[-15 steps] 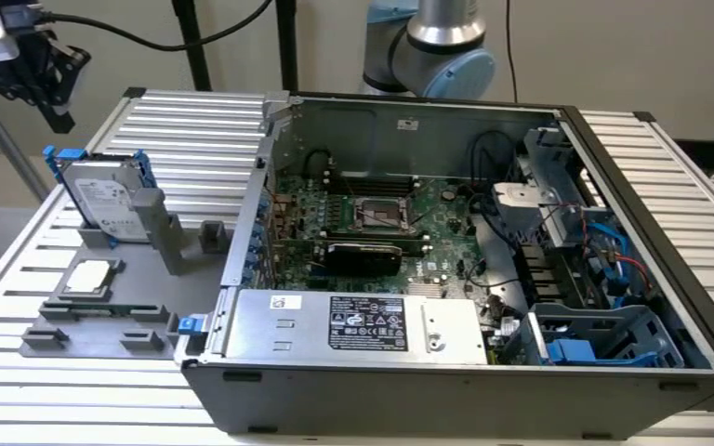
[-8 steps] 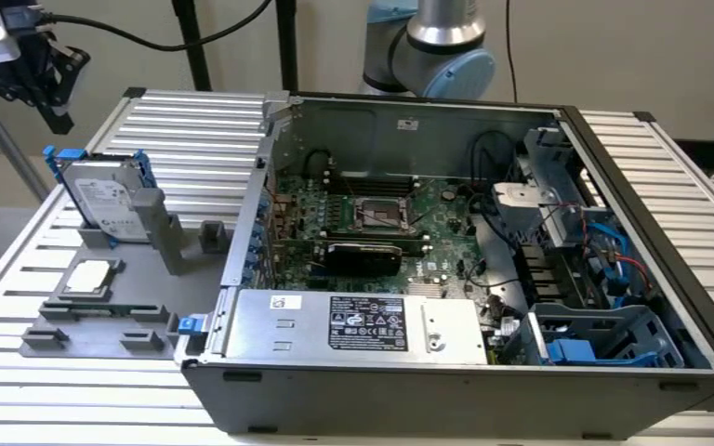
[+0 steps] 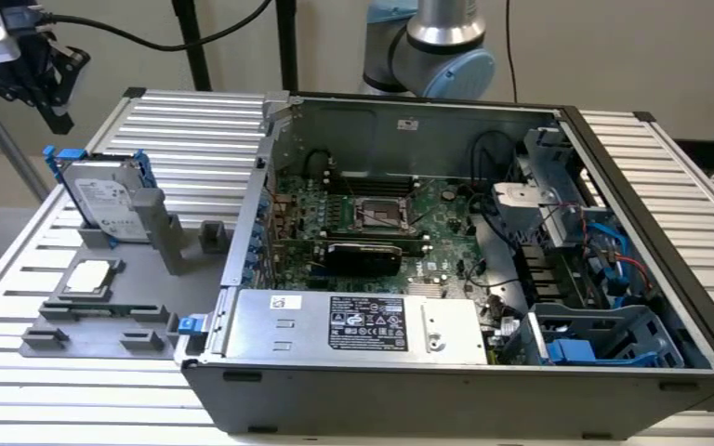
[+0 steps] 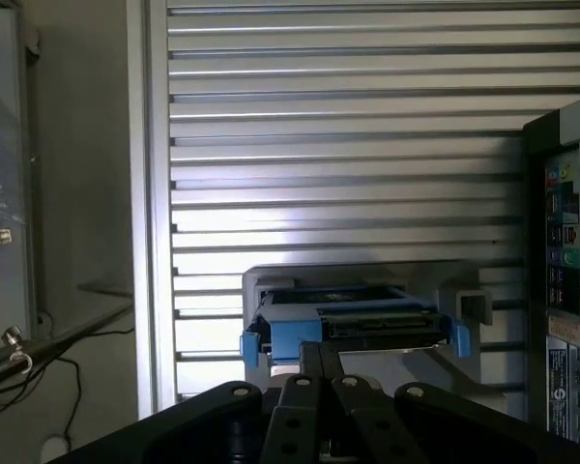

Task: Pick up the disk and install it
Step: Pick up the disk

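Your gripper [image 3: 57, 113] hangs in the air at the exterior view's upper left, above the disk [image 3: 99, 197] and well apart from it; no contact. Per the wrist view, the gripper [image 4: 319, 356] has its two fingers [image 4: 309, 372] pressed together w/ nothing between them. The disk, silver-grey w/ white label in a blue carrier frame, stands on edge in the grey fixture [image 3: 165, 232] on the slatted aluminium table [image 3: 196, 121], to the exterior view's left of the open PC case [image 3: 456, 390]. The wrist view has the disk [image 4: 367, 327] edge-on, blue tabs at both ends, seated in the fixture [image 4: 348, 274]. A square processor chip [image 3: 89, 277] lies flat on the same fixture, nearer the camera than the disk. Inside the case you have the motherboard [image 3: 370, 209], the PSU box w/ black label [image 3: 357, 325] along the near wall, and a blue drive cage [image 3: 605, 339] in the near corner at the exterior view's right. Whether its bays are occupied cannot be told.
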`<state>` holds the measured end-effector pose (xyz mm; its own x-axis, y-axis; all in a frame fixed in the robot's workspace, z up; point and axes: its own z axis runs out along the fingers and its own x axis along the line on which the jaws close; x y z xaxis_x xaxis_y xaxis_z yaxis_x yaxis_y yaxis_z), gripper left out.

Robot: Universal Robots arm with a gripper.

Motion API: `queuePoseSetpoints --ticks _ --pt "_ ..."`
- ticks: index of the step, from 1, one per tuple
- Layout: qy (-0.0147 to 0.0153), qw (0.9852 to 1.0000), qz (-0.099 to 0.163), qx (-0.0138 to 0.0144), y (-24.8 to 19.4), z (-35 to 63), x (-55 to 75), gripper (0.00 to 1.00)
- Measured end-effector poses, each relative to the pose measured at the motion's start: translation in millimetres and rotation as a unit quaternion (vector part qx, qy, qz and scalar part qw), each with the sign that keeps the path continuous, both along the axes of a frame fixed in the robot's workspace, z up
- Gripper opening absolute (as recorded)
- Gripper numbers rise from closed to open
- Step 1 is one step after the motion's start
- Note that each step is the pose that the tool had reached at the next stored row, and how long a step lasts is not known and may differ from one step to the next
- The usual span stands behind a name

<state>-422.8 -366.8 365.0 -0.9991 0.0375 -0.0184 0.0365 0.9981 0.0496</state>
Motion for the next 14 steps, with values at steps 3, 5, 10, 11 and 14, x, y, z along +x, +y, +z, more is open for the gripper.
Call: queuePoseSetpoints --ticks 3,5,10,11,14 --pt "0.0000 1.0000 0.000 0.0000 0.0 0.0 0.0 0.00" --pt "0.0000 1.0000 0.001 0.0000 0.0 -0.1 0.1 0.00" --pt "0.0000 0.9991 0.042 0.0000 0.0 -0.3 0.1 0.00" --pt "0.0000 0.9987 0.051 0.0000 0.0 -0.5 0.1 0.00" --pt "0.0001 0.9969 0.078 0.0000 0.0 -0.8 0.1 0.00"
